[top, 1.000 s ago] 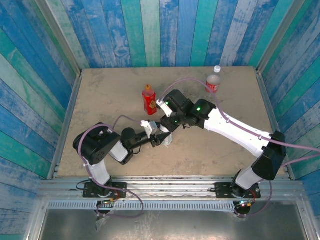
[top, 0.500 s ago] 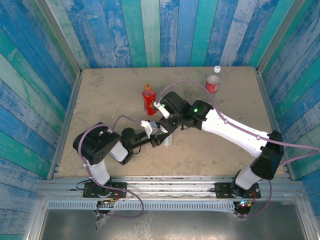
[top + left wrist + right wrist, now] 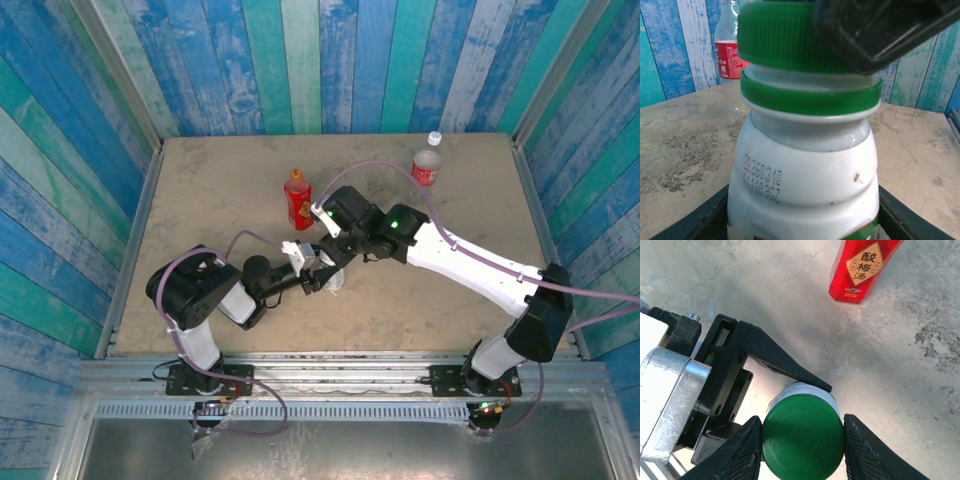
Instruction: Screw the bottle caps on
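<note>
A white bottle [image 3: 805, 190] with green print stands near the table's middle, and my left gripper [image 3: 805, 222] is shut on its body. The dark green cap [image 3: 802, 430] sits on the bottle's neck, with a band of white neck showing between it and the green collar ring [image 3: 810, 97]. My right gripper [image 3: 802, 442] is shut on this cap from above, one finger on each side. In the top view, the left gripper [image 3: 316, 276] and right gripper [image 3: 336, 252] meet at the bottle [image 3: 336, 283].
A red bottle [image 3: 298, 200] with an orange cap stands just behind the grippers. A clear bottle [image 3: 427, 166] with a red label and white cap [image 3: 434, 138] stands at the back right. Blue plank walls enclose the table.
My right wrist has turned slightly over the bottle while staying on the green cap. The left arm has held still.
</note>
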You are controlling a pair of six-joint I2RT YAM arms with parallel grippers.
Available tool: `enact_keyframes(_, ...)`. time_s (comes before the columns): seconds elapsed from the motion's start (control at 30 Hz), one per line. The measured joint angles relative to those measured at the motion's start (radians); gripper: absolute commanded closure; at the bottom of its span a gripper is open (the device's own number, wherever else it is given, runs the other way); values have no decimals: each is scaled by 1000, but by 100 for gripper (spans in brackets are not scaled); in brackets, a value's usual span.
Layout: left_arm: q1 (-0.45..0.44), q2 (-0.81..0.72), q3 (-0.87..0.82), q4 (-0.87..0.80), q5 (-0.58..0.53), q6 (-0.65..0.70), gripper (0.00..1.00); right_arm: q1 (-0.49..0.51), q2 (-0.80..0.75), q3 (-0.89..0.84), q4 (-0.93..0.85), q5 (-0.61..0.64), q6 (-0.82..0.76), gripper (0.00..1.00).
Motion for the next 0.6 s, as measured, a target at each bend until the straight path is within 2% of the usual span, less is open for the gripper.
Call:
enact_keyframes(0.23,0,0,0,0,0,0,39,0,-1,-9,-1,-4,11,51)
enact_keyframes(0.43,0,0,0,-1,0,0,39,0,-5,-12,2,-11,6,32)
enact_keyframes(0.6,0,0,0,-2,0,0,39,0,-43,-24,12,-10,-1,28)
